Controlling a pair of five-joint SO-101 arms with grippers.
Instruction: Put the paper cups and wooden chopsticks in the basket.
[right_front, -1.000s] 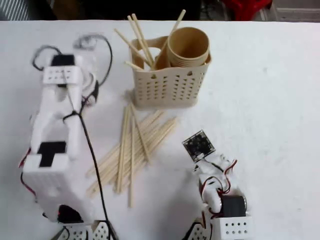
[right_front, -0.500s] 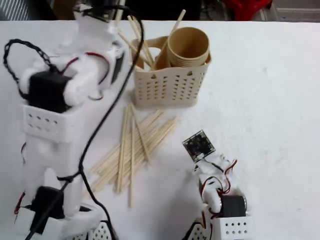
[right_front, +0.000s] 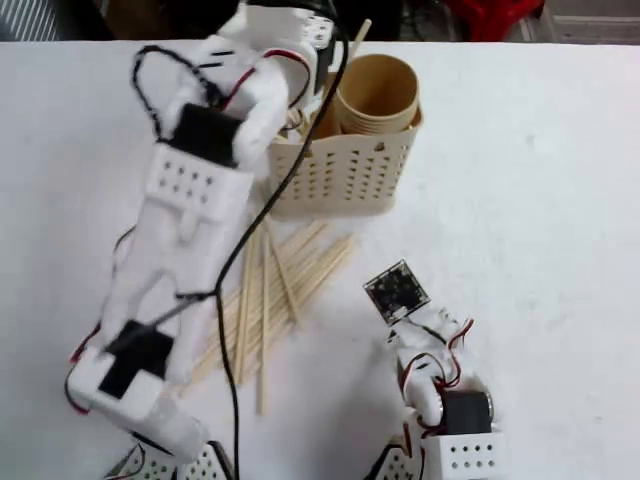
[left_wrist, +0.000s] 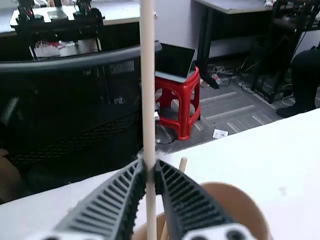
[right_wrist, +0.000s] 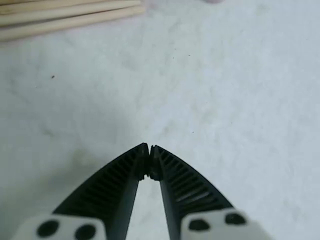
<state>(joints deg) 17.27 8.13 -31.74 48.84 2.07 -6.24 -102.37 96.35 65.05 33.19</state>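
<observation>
The cream perforated basket (right_front: 345, 175) stands at the table's back centre with stacked paper cups (right_front: 378, 92) and several chopsticks in it. My left arm stretches over its left end, and the left gripper (left_wrist: 149, 170) is shut on one upright wooden chopstick (left_wrist: 147, 90) beside the paper cups (left_wrist: 235, 207). More wooden chopsticks (right_front: 268, 290) lie in a loose heap on the table in front of the basket. My right gripper (right_wrist: 149, 161) is shut on nothing, low over bare table near the front, with chopsticks (right_wrist: 70, 17) lying beyond it.
The right arm's base (right_front: 445, 420) sits at the front edge. White tabletop (right_front: 540, 220) lies open to the right of the basket. Beyond the table's far edge are a black mesh chair (left_wrist: 75, 110) and a red stool (left_wrist: 177, 95).
My left arm has swung from the front left of the table up and right, until its gripper is over the basket's left end. The right arm has stayed still.
</observation>
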